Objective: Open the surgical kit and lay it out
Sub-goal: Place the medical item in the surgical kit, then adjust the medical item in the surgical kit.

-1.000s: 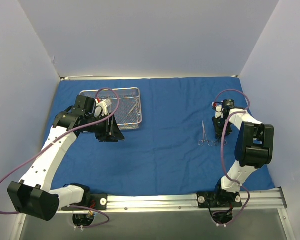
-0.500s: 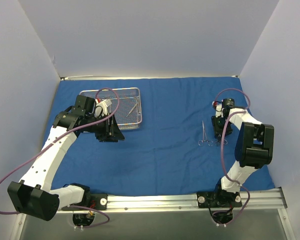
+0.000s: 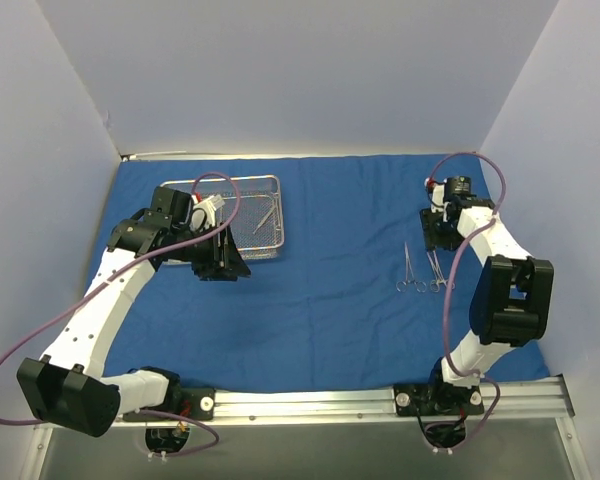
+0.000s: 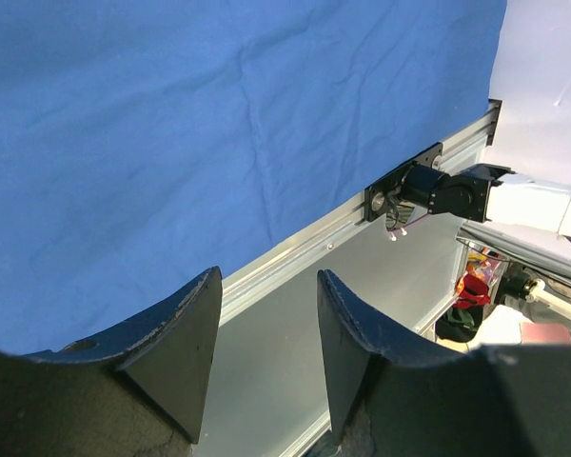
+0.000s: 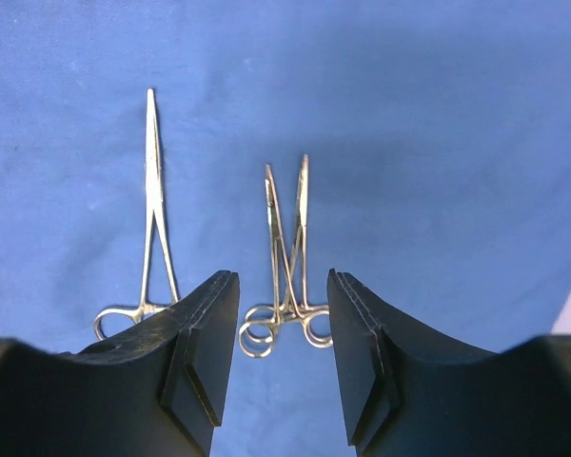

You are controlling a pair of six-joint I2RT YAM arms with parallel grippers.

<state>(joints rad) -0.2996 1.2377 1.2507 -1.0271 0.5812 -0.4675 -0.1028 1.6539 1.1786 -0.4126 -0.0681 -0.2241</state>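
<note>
While the right pincer hangs spread over two crossed forceps, a third forceps lies beside them. By the mesh tray, the left pincer is spread too — empty.

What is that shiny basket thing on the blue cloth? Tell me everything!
The tray is a shallow silver rectangle of wire mesh. It sits flat on the blue cloth, at the far left. A thin silver instrument lies slanted inside, near its right end. The left arm hides part of it, and the open left gripper is at its near edge; whether they touch, I cannot tell.
</note>
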